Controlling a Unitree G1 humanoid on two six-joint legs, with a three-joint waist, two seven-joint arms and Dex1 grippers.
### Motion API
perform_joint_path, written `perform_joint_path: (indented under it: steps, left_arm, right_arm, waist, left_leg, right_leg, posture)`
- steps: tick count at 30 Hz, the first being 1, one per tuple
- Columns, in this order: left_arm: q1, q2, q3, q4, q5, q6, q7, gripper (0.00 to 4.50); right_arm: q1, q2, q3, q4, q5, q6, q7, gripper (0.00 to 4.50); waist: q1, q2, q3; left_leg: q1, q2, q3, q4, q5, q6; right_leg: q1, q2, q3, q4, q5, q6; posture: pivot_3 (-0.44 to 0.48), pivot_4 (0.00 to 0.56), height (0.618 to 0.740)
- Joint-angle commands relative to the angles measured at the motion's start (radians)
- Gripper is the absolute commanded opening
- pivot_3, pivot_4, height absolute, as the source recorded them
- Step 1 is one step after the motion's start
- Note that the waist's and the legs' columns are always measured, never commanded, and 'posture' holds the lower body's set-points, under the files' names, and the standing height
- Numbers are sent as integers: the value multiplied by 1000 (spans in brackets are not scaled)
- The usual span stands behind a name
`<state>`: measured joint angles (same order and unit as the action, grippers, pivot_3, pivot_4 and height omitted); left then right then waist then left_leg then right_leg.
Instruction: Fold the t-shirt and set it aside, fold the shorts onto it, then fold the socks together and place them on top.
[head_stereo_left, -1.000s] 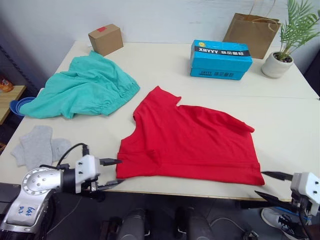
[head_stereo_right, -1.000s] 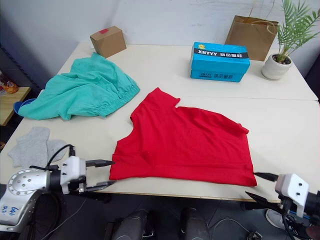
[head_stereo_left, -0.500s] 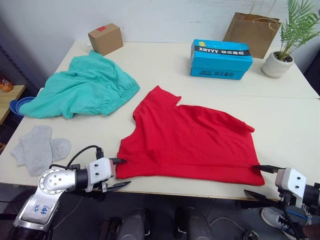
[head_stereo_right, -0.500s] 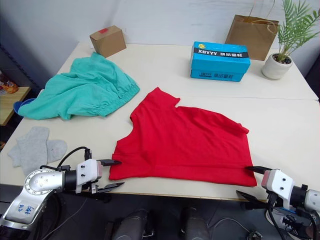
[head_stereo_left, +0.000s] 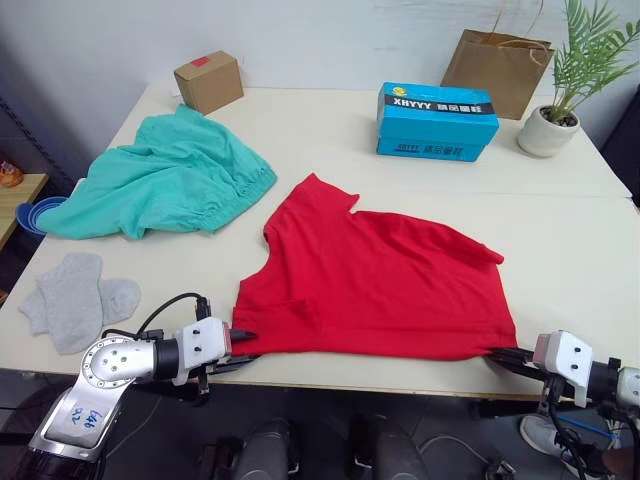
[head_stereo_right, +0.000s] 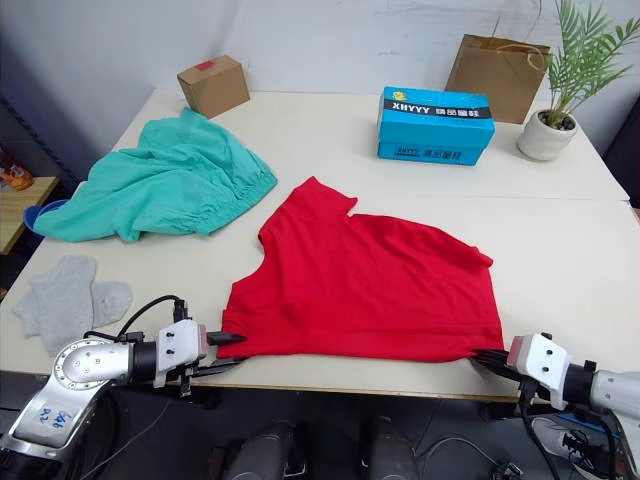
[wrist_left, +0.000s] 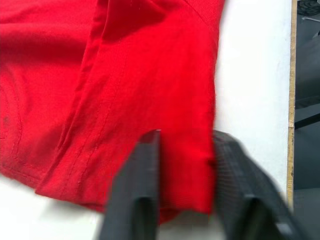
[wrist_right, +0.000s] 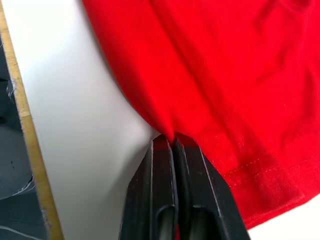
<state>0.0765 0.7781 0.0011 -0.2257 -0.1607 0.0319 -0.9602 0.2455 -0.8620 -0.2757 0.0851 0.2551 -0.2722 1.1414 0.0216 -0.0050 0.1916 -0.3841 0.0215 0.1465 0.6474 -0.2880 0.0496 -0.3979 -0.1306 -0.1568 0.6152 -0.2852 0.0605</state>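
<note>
Since half a second ago both arms have closed in on the near edge of the t-shirt (head_stereo_left: 385, 280): the left tool (head_stereo_left: 240, 345) now sits at the lower left corner of the red cloth, the right tool (head_stereo_right: 487, 358) at the lower right corner, where each was just short of the fabric before. Left tool: fingers (wrist_left: 136, 200) apart, with the corner of the cloth lying between them, not pinched. Right tool: fingers (wrist_right: 165, 195) pressed together, a fold of the cloth nipped between their tips. The t-shirt lies spread flat across the centre of the desk (head_stereo_left: 330, 130), one short sleeve pointing toward the upper centre of the frame, the hem at the right end. The shorts (head_stereo_left: 165, 180), teal, lie crumpled in the left upper part of the frame, well apart from the tools, gathered waistband toward the t-shirt. The socks (head_stereo_left: 75, 298), light grey, lie side by side and touching at the left edge of the frame, near the desk's front corner. Along the far side: a small cardboard box (head_stereo_left: 208, 80) upper left, a blue carton (head_stereo_left: 437, 120) upper centre, a brown paper bag (head_stereo_left: 497, 58) and a potted plant (head_stereo_left: 560, 105) upper right.
</note>
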Motion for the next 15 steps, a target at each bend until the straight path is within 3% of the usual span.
perform_joint_path:
  steps: [1, 15]
  left_arm:
    - [14, 29, 13, 46, 13, 36, -3, 184]
    - [227, 95, 136, -118, -168, 60, -102, 39]
  right_arm:
    - [23, -13, 6, -9, 3, 39, 5, 0]
    - [230, -31, -83, -146, 95, 79, 70, 0]
  waist:
    - [-1, 1, 0]
    - [2, 2, -1]
  left_leg:
    - [0, 0, 0, 0, 0, 0]
    - [-3, 3, 0, -1, -8, -2]
  right_leg:
    - [0, 0, 0, 0, 0, 0]
    - [-3, 3, -2, -2, -6, 1]
  posture:
    - [0, 150, 740]
    - [0, 150, 740]
